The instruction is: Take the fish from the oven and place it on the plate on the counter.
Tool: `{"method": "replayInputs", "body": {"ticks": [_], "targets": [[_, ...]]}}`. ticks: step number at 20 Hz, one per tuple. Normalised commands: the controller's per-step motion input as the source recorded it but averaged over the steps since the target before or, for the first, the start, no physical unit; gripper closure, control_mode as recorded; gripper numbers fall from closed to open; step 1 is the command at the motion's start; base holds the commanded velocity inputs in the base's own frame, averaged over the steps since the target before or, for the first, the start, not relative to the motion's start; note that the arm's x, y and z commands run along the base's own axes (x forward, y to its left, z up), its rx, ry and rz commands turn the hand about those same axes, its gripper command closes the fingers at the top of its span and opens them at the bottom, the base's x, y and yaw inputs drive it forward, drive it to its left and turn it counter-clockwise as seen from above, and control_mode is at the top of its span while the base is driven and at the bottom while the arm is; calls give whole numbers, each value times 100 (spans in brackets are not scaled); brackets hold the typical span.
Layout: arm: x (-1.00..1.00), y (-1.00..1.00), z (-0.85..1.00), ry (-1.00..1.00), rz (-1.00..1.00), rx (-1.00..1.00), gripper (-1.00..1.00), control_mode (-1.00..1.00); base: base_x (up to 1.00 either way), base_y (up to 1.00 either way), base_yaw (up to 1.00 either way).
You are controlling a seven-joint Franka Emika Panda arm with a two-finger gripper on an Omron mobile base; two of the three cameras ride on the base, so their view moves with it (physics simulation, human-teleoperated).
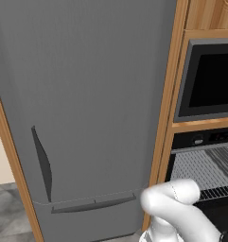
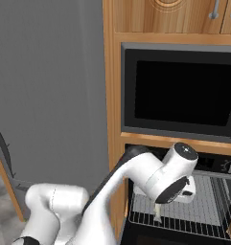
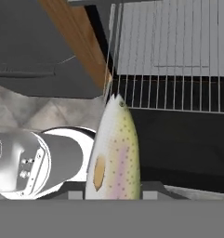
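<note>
The fish is pale and speckled with a pinkish stripe. It hangs lengthwise in my gripper, which is shut on it, in front of the open oven. In the right base view the fish dangles as a slim pale strip under the hand, just over the front edge of the grey wire rack. The same rack lies beyond the fish's tip in the hand view. The oven's dark control strip with a knob sits above the rack. The plate and the counter are out of view.
A tall grey fridge with dark handles stands left of the oven's wooden frame. A black built-in appliance sits above the oven, with wooden cabinet doors over it. The floor below is grey tile.
</note>
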Motion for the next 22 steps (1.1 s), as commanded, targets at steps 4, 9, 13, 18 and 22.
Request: {"method": "replayInputs", "body": {"ticks": [4, 9, 13, 18, 22], "targets": [[-35, 100, 87, 0, 0, -21, 100, -100, 0, 0, 0], [-18, 100, 86, 1, -1, -19, 100, -100, 0, 0, 0], [0, 100, 75, 0, -4, -14, 100, -100, 0, 0, 0], [0, 100, 58, 0, -6, -8, 100, -100, 0, 0, 0], [0, 100, 20, 0, -5, -3, 100, -100, 0, 0, 0]]}}
